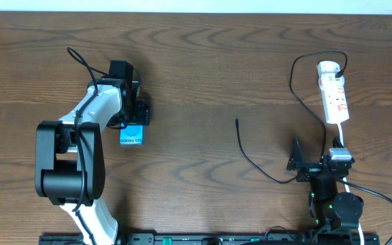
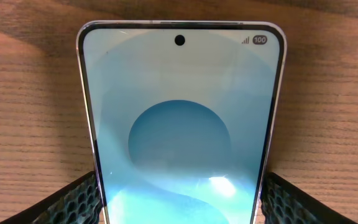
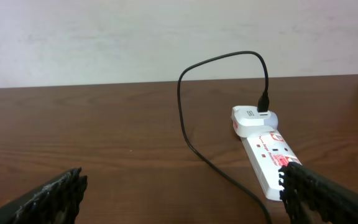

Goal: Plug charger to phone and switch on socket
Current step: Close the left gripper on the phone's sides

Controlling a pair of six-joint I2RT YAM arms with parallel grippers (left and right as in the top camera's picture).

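Textured black pads (image 2: pixel 73 202) of the left gripper (image 2: pixel 179 190) are set either side of the phone (image 2: pixel 179 112), at its lower edges, presumably so that it can be steadied for plugging. Whether those edges are pinched or merely flanked cannot be told. It is laid flat and face up at about 9 o'clock on the worktop (image 2: pixel 30 93), its screen lit pale blue around a darker turquoise disc. The charger (image 3: pixel 179 106), a thin black cable, is seated in a white adapter (image 3: pixel 252 118) on the socket (image 1: pixel 335 99) at 2 o'clock, with its plug tip (image 1: pixel 237 122) lying loose near the centre. The right gripper (image 3: pixel 182 177) is held spread wide and empty at 4 o'clock, likely in readiness for that tip.
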